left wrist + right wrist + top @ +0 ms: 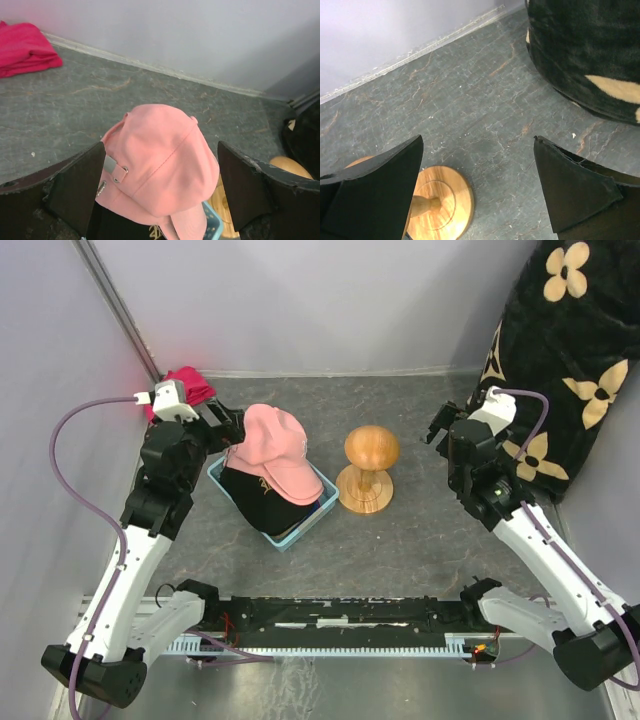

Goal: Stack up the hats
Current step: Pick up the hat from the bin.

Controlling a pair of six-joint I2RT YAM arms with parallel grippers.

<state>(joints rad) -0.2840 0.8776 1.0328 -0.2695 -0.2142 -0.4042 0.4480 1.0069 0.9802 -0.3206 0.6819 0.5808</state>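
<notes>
A light pink cap (pixel 277 448) lies on top of a black cap with a gold logo (pixel 256 496) in a light blue basket (pixel 303 524). In the left wrist view the pink cap (pixel 160 160) fills the space between my open fingers (pixel 75 185); its metal strap buckle shows on the left. My left gripper (pixel 228 430) is open, just left of the pink cap's crown. My right gripper (pixel 442 432) is open and empty, right of the wooden stand. Other hats are out of view.
A round-topped wooden stand (pixel 370 465) stands right of the basket; its base shows in the right wrist view (pixel 437 202). A red-pink cloth bundle (pixel 185 385) lies at the back left. A black flowered fabric mass (pixel 560 350) fills the back right.
</notes>
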